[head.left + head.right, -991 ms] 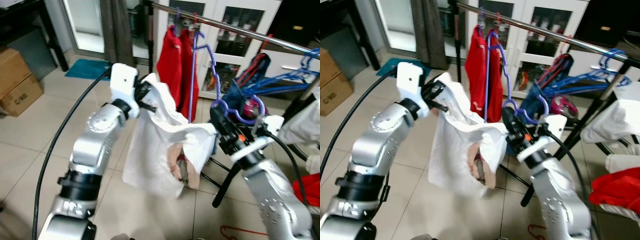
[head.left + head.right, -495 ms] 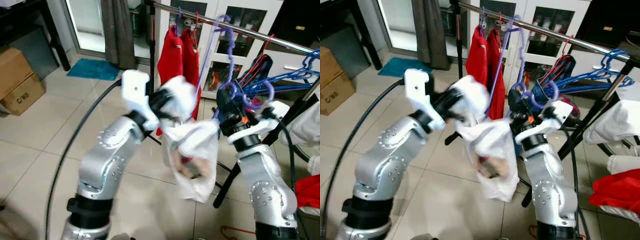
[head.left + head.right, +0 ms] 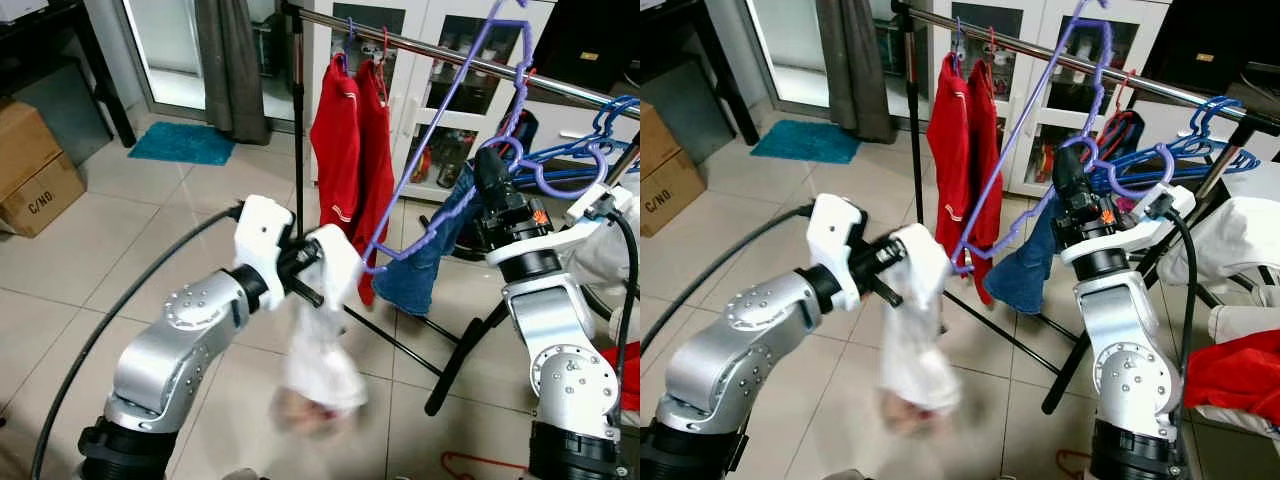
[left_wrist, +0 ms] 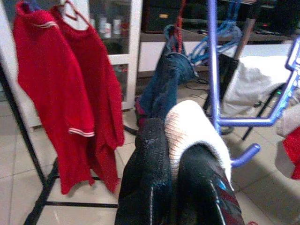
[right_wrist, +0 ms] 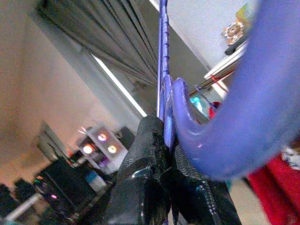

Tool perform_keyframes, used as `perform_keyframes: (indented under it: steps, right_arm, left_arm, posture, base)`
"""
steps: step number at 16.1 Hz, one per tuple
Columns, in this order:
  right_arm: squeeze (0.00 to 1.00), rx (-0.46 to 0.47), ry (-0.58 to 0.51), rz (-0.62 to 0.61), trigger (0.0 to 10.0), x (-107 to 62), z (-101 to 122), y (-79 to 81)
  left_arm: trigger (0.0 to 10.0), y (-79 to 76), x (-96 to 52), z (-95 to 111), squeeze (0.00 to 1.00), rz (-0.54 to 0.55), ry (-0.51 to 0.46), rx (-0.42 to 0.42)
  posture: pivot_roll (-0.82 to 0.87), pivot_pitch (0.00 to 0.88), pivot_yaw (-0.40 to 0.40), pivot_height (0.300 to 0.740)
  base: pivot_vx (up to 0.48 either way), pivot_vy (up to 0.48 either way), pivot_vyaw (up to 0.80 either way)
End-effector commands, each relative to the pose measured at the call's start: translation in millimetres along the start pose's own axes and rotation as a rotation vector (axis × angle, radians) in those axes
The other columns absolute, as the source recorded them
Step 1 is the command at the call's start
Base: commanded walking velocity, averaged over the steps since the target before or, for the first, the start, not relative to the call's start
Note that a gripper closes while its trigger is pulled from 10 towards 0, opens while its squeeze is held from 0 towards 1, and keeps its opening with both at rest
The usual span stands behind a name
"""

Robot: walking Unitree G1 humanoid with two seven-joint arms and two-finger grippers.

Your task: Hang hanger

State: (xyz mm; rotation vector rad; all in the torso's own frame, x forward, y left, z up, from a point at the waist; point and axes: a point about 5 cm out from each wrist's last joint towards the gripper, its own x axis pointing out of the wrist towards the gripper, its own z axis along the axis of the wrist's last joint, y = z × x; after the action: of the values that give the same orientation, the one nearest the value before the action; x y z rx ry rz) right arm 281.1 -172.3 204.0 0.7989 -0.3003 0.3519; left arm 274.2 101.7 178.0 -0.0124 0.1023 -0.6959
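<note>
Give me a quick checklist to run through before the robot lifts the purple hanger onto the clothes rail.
1. Right gripper shut on the purple hanger: ok.
2. Left gripper shut on the white garment: ok.
3. Garment seated squarely on the hanger: not ok, it dangles bunched from the left gripper.
4. Hanger hook over the metal rail: not ok, not yet hooked.
5. Free rail space beside the red shirts: ok.
6. Hanger clear of the blue hangers: cannot tell.
</note>
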Motion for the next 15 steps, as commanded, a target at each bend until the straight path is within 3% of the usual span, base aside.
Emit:
perform_keyframes:
  steps: [1,2,4,6,8,9,10,11,13,14,15]
  right_arm:
    - [0.0,-0.063,0.005,0.009,10.0,0.5,2,1.6]
    - [0.0,-0.131,0.041,-0.012,10.0,-3.9,2,-0.1]
    - [0.0,-0.433,0.252,-0.086,10.0,-21.1,-7,-11.4]
    - [0.0,-0.528,0.341,-0.135,10.0,-33.7,-11,-19.6]
    - [0.0,-0.581,0.453,-0.235,10.0,-60.8,-17,-31.1]
    - [0.0,-0.638,0.482,-0.298,10.0,-76.3,-20,-36.1]
    - [0.0,-0.648,0.535,-0.339,10.0,-93.4,-26,-36.6]
    - [0.0,-0.659,0.597,-0.354,10.0,-111.0,-33,-31.2]
    - [0.0,-0.699,0.549,-0.398,10.0,-116.7,-26,-29.4]
    - [0.0,-0.692,0.532,-0.402,10.0,-116.8,-23,-28.0]
    - [0.0,-0.72,0.509,-0.369,10.0,-114.3,-20,-21.9]
  left_arm:
    - [0.0,3.7,-0.5,2,0.0,0.03,-0.004,0.011]
    - [0.0,14.6,-5.4,-4,0.0,0.13,0.006,0.01]
    - [0.0,23.3,-17.0,-9,0.0,0.216,0.008,-0.008]
    - [0.0,22.2,-23.4,-10,0.0,0.221,-0.009,-0.023]
    - [0.0,20.9,-31.1,-12,0.0,0.255,-0.069,-0.061]
    - [0.0,19.7,-33.2,-13,0.0,0.275,-0.151,-0.151]
    - [10.0,18.0,-35.2,-16,0.0,0.304,-0.189,-0.195]
    - [10.0,17.4,-35.9,-19,0.0,0.388,-0.198,-0.097]
    - [10.0,8.5,-36.6,-30,0.0,0.249,-0.12,-0.09]
    - [10.0,8.3,-36.6,-35,0.0,0.253,-0.079,-0.057]
    - [10.0,3.2,-38.9,-50,0.0,0.218,0.029,-0.02]
  posture:
    - [0.04,0.015,-0.009,0.74]
    - [0.04,0.015,-0.009,0.74]
    - [0.03,0.011,-0.005,0.74]
    - [0.03,0.008,-0.004,0.74]
    - [0.01,0.007,-0.001,0.74]
    - [0.01,0.01,-0.001,0.74]
    - [-0.01,0.011,0.002,0.74]
    - [-0.01,0.013,0.006,0.74]
    - [-0.02,0.012,0.018,0.74]
    - [-0.02,0.013,0.022,0.74]
    - [-0.04,0.03,0.027,0.74]
  base:
    - [0.0,0.0,0.0]
    - [0.0,0.0,0.0]
    - [0.0,0.0,0.0]
    - [0.0,0.0,0.0]
    - [0.0,0.0,0.0]
    - [0.0,0.0,0.0]
    - [0.0,0.0,0.0]
    - [0.0,0.0,-0.8]
    - [0.0,0.0,-0.8]
    - [0.0,0.0,-0.8]
    - [0.0,0.0,-0.8]
